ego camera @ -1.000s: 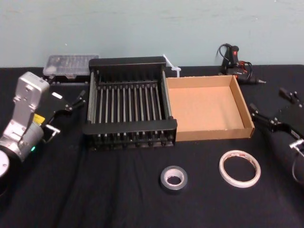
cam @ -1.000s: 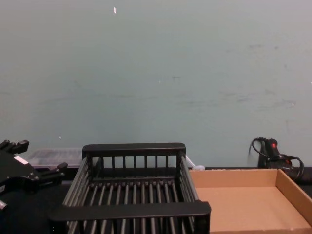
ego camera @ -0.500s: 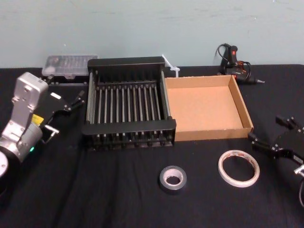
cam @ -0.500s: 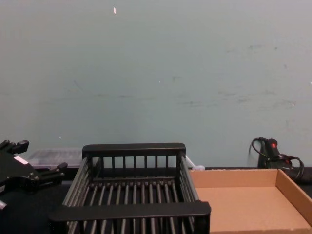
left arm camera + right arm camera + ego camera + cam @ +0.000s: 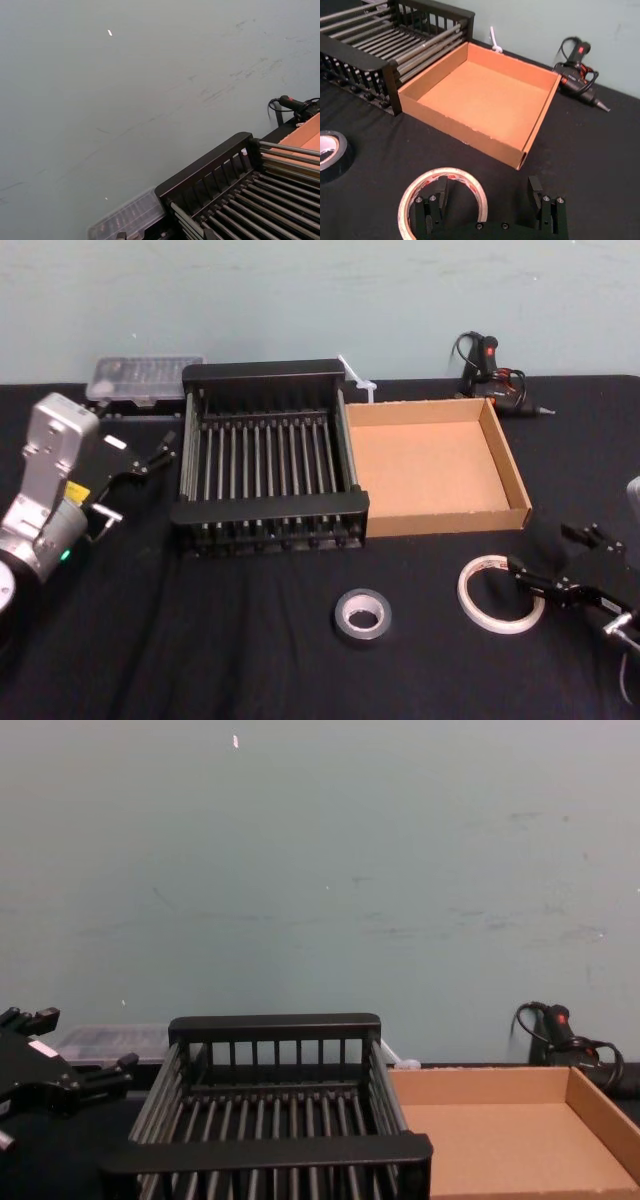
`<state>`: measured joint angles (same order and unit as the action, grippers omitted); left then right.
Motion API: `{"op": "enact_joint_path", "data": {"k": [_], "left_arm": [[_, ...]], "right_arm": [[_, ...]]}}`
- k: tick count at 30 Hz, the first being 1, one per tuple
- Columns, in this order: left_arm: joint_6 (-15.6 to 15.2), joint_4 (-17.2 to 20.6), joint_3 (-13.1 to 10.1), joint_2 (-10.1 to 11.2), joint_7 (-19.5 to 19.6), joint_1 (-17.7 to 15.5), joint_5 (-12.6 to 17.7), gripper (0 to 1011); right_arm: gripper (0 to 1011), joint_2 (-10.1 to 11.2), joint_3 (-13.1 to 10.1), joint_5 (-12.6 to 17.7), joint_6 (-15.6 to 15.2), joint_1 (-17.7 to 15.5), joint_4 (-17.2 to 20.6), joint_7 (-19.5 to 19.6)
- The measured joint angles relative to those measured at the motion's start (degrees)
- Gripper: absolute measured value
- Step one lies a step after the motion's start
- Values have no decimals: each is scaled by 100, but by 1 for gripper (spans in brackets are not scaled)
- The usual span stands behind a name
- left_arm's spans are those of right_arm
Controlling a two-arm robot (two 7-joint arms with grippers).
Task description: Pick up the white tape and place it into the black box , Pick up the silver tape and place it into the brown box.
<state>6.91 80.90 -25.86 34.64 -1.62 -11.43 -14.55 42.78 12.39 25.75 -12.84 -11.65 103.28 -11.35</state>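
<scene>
The white tape (image 5: pixel 495 592) lies flat on the black cloth in front of the brown box (image 5: pixel 450 523). My right gripper (image 5: pixel 555 555) is open at the ring's right side. In the right wrist view one finger (image 5: pixel 432 202) is over the hole of the white tape (image 5: pixel 417 192) and the other stands outside its rim. The silver tape (image 5: pixel 362 613) lies to the left of the ring, also visible as the silver tape (image 5: pixel 330 152). Nothing lies in the black box (image 5: pixel 270 508). My left gripper (image 5: pixel 135 480) is open and idle left of it.
A clear plastic case (image 5: pixel 140 375) sits behind the black box on the left. A glue gun with its cable (image 5: pixel 495 370) lies behind the brown box, and a white plastic piece (image 5: pixel 358 380) sits between the boxes at the back. A wall closes the far side.
My right gripper has come forward and leftward from beside the brown box to the white tape, still open. The left arm and both tapes have not moved.
</scene>
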Motion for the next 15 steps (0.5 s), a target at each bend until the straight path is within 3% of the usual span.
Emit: {"op": "enact_joint_path", "data": {"k": [15], "left_arm": [[0,0,0,0,0,0,0,1002]], "right_arm": [[1002,-292,16,-66,-275,187,-353,-267]]}}
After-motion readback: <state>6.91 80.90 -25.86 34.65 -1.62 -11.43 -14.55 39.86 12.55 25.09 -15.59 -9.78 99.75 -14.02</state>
